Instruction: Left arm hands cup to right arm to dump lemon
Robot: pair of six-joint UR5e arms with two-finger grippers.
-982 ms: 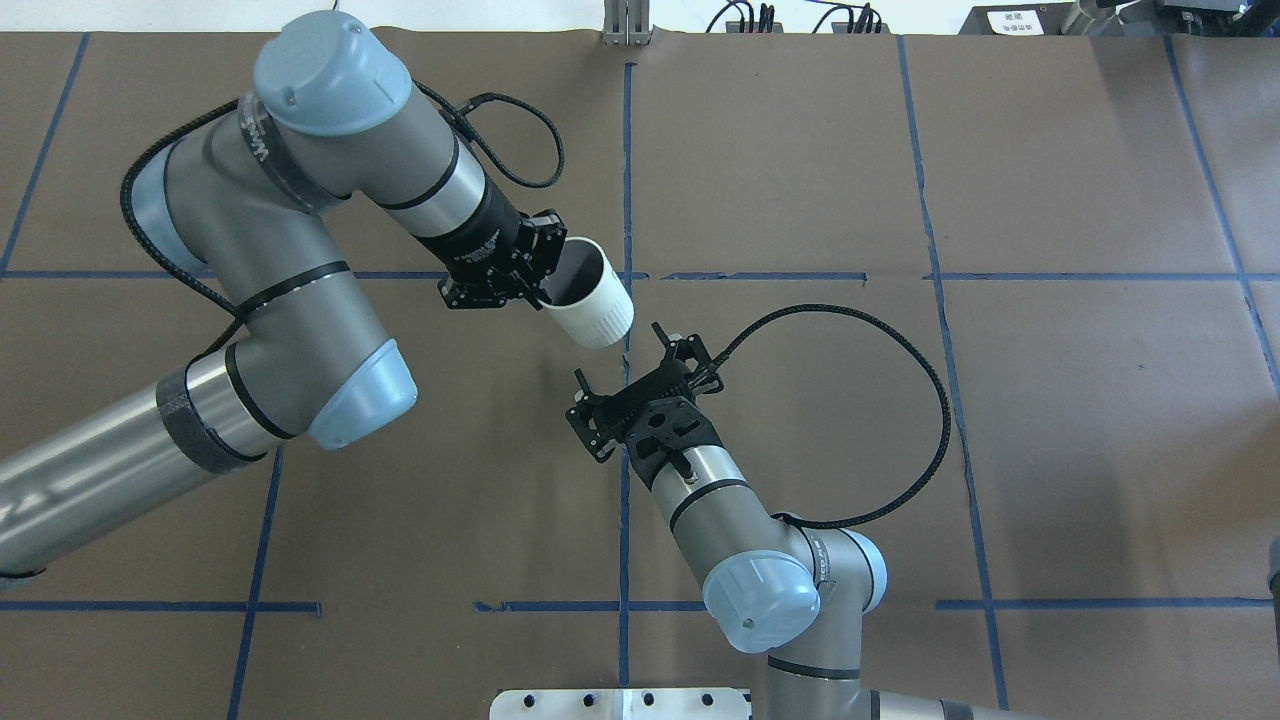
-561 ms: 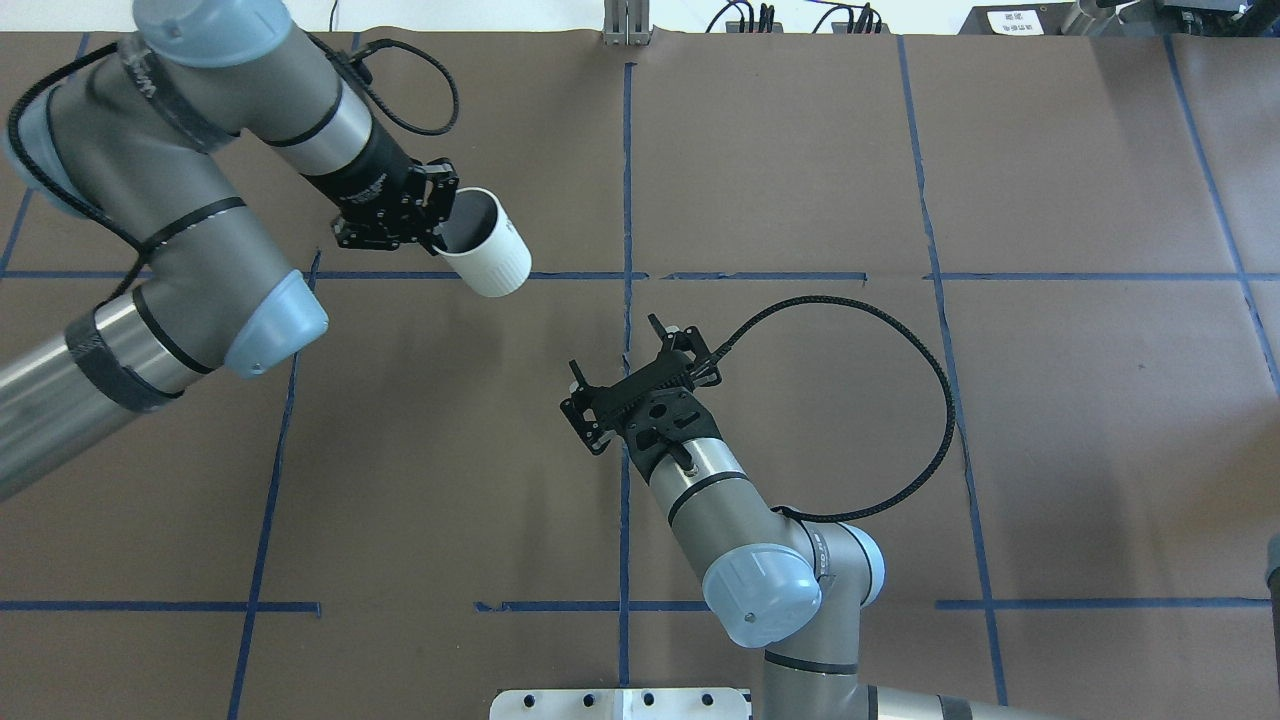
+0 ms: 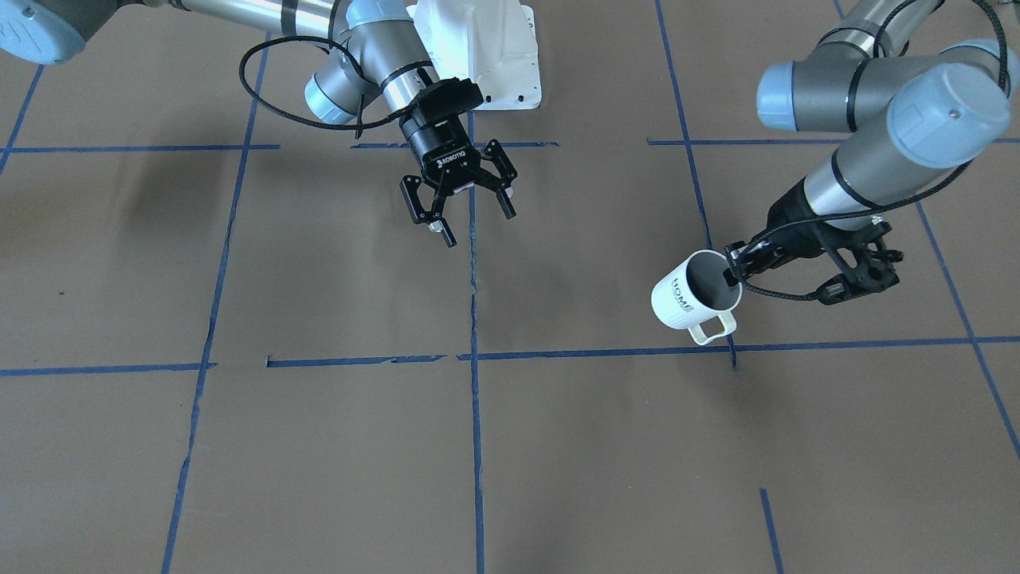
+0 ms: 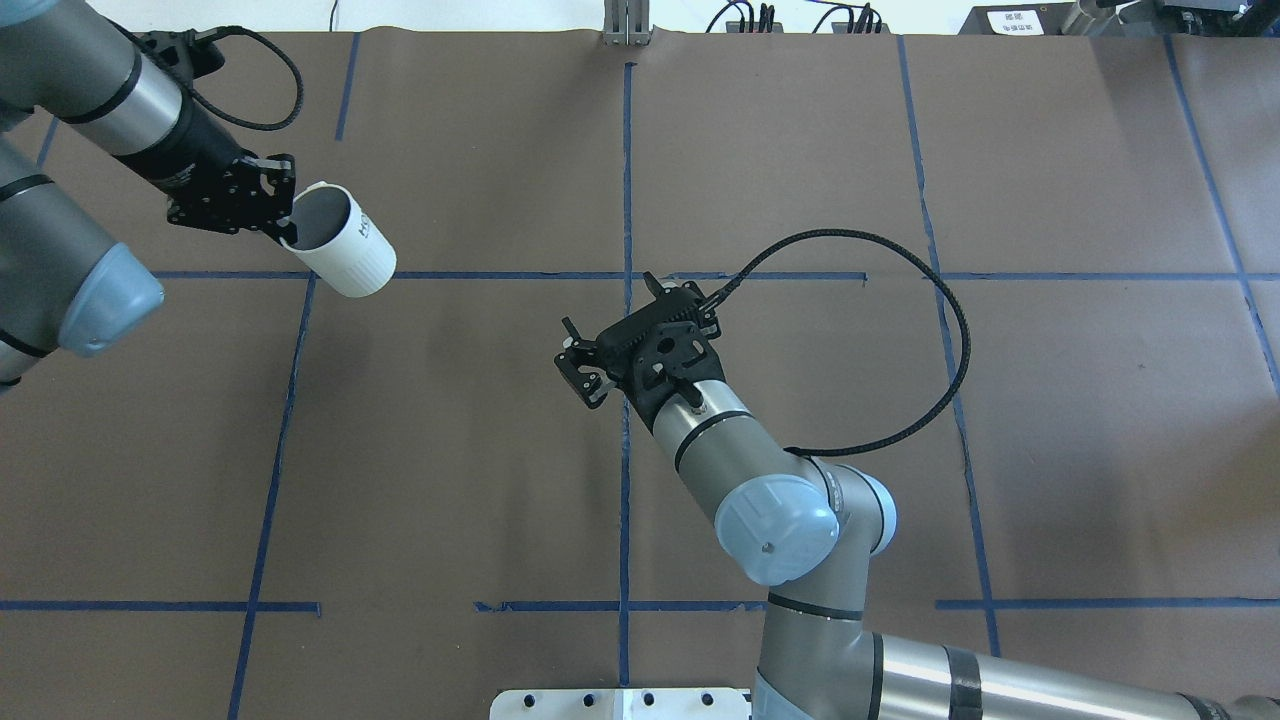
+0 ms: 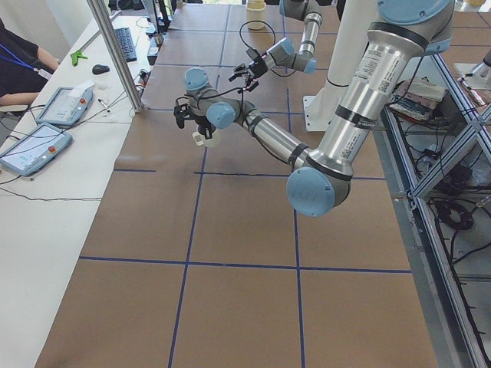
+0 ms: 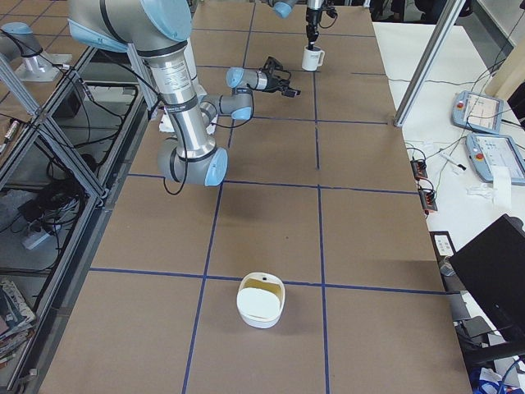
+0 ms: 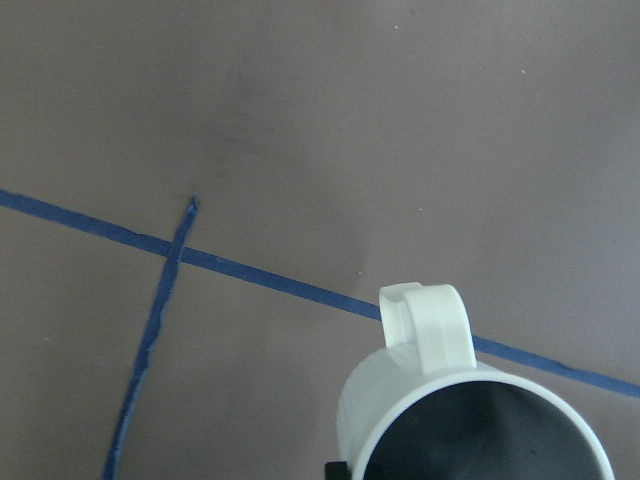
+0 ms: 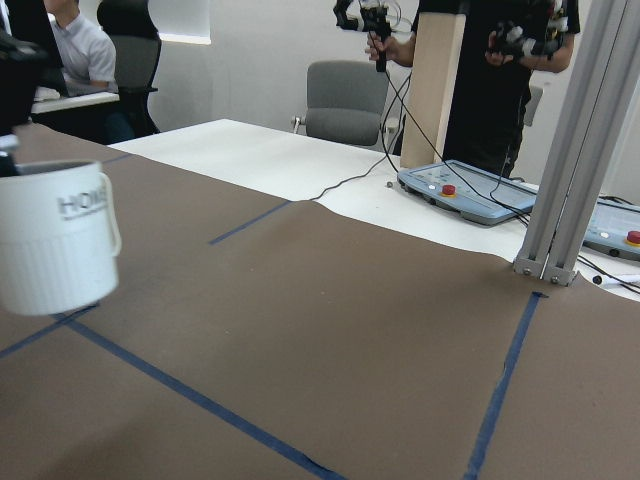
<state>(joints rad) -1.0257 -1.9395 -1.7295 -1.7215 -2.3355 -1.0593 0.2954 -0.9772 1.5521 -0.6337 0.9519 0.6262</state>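
The white ribbed cup (image 4: 345,255) with "HOME" lettering hangs tilted above the table at the far left. My left gripper (image 4: 285,215) is shut on its rim, one finger inside. It also shows in the front view (image 3: 687,301) with its handle down, in the left wrist view (image 7: 470,420) and in the right wrist view (image 8: 55,240). The part of its grey inside that shows holds no lemon; the lemon is not in view. My right gripper (image 3: 472,217) is open and empty near the table's middle, well apart from the cup.
Brown paper with blue tape lines covers the table. A white bowl (image 6: 261,302) with something yellowish inside stands at the table's right end. The white robot base (image 3: 486,48) is at the near edge. Operators and teach pendants (image 5: 34,146) are at a side table.
My left arm has swung the cup away to the left, from right beside the right gripper to the far left. My right gripper stayed open and shifted slightly forward.
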